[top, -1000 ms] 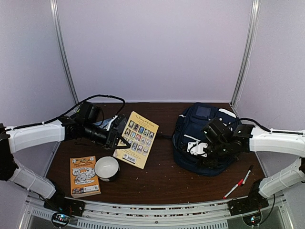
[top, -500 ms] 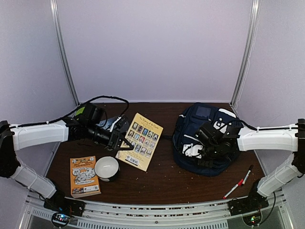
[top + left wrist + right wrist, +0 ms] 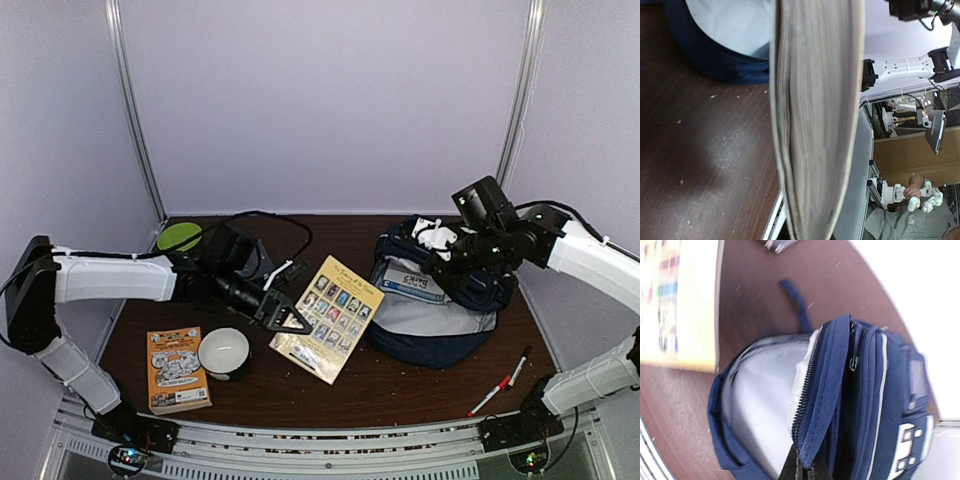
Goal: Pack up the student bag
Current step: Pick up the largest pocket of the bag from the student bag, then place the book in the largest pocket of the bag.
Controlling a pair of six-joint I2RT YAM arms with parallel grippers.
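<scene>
Tabletop [image 3: 400, 390]: right tool [image 3: 801, 471] pinches student bag [image 3: 425, 350], left tool [image 3: 293, 321] book [image 3: 338, 312]

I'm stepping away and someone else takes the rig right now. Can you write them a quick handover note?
Left gripper: shut on the yellow book, held near the student bag mouth.
Right gripper: shut on the bag's front panel, lifting it open.
Done: bag open, grey lining showing.
Left: yellow book in, then likely orange book, white bowl, markers, on the table.
</scene>
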